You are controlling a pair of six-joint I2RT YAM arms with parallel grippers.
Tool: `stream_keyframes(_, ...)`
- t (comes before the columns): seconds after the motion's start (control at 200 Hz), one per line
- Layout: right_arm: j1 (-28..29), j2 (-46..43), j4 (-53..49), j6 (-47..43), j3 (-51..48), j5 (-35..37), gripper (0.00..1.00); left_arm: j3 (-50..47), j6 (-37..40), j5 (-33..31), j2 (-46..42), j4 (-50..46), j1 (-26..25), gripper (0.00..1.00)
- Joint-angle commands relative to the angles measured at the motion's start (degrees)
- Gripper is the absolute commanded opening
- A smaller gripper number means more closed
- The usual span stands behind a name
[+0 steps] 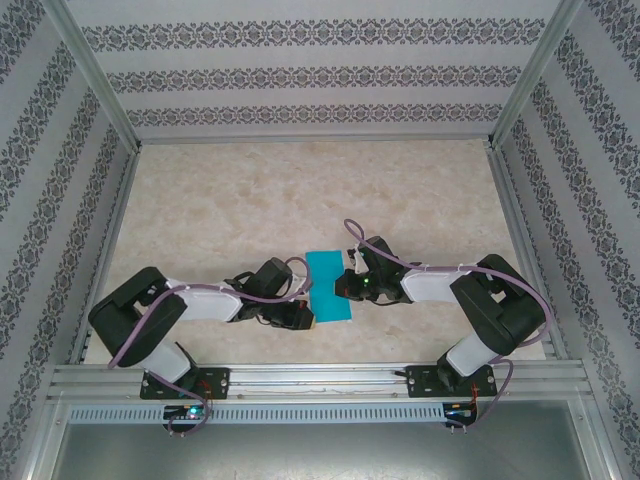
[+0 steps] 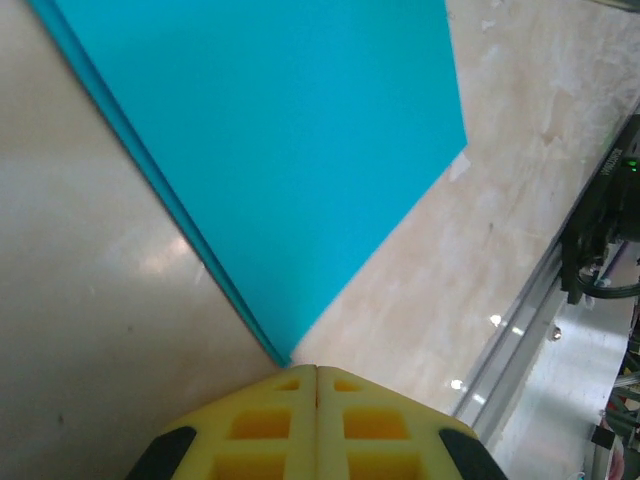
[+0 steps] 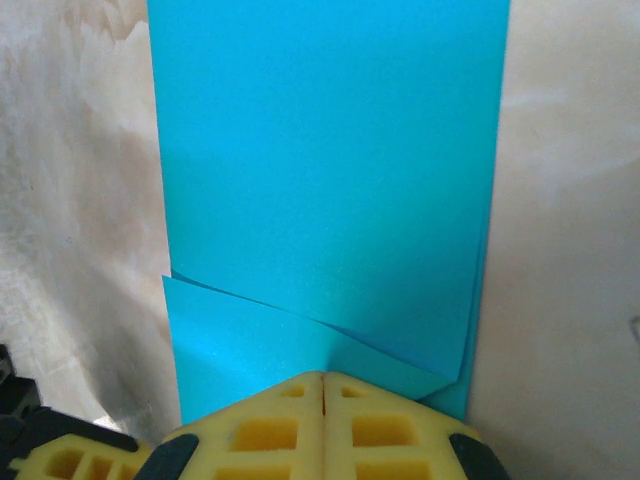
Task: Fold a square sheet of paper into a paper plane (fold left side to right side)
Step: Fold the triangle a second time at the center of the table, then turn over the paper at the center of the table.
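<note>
Partly hidden by the pressed-together right hand (image 3: 322, 378), the sheet (image 3: 330, 180) lies beside the pressed-together left hand (image 2: 316, 370).

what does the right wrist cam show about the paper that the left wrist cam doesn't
Right wrist: the folded sheet of paper, its top layer skewed so the lower layer peeks out near the right claw. Left wrist: one corner of the sheet pointing at the left claw, the stacked edges, and the metal rail. Both: turquoise paper flat on the marbled table, with a shut yellow claw at its edge.
</note>
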Motion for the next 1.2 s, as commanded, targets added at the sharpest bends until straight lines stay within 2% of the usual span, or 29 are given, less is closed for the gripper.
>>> stream_keyframes(0.0, -0.3, 0.1, -5.9, -0.8, -0.6, 2.1, 0.00, 0.7, 0.0, -0.6, -6.2, -4.0, 0.3, 0.00)
stream_keyframes(0.075, -0.3, -2.4, -5.3, -0.6, 0.1, 1.0, 0.00, 1.5, 0.2, -1.2, -9.6, -6.2, 1.9, 0.01)
stream_keyframes(0.16, -0.3, -5.9, -5.0, -0.6, 0.7, 0.6, 0.00, 1.8, 0.6, -2.9, -12.5, -8.1, 3.9, 0.10)
stream_keyframes(0.295, -0.6, -12.5, -5.4, -1.3, 0.7, 1.6, 0.18, 1.7, 1.3, -7.4, -14.7, -8.7, 6.2, 0.19)
stream_keyframes(0.385, -1.2, -17.2, -7.5, -2.2, -0.7, 4.7, 0.31, 1.6, 1.5, -9.1, -14.1, -6.9, 7.0, 0.27)
stream_keyframes(0.475, -2.4, -22.3, -9.0, -2.6, -3.6, 8.1, 0.44, 2.4, 1.5, -8.7, -11.8, -4.7, 7.3, 0.33)
stream_keyframes(0.575, -4.1, -27.6, -9.0, -2.1, -7.5, 8.5, 0.58, 4.1, 1.8, -7.1, -7.8, -2.9, 7.3, 0.36)
stream_keyframes(0.71, -4.8, -33.8, -9.7, -1.2, -11.4, 8.9, 0.71, 6.2, 2.5, -6.6, -2.7, -1.5, 7.3, 0.39)
stream_keyframes(0.819, -5.1, -37.2, -10.6, -0.9, -14.2, 8.7, 0.75, 7.6, 2.2, -5.1, 1.3, 1.4, 7.3, 0.39)
stream_keyframes(0.984, -5.3, -39.2, -11.7, -0.4, -16.0, 8.1, 0.74, 9.4, 1.7, -3.1, 6.2, 4.7, 7.3, 0.38)
stream_keyframes(1.094, -5.3, -38.9, -11.6, -0.5, -16.3, 6.8, 0.67, 10.1, 1.8, -2.8, 8.3, 5.4, 7.3, 0.27)
stream_keyframes(1.194, -5.3, -38.2, -10.7, -0.6, -16.1, 5.5, 0.66, 9.5, 1.6, -3.1, 8.4, 7.4, 7.3, 0.16)
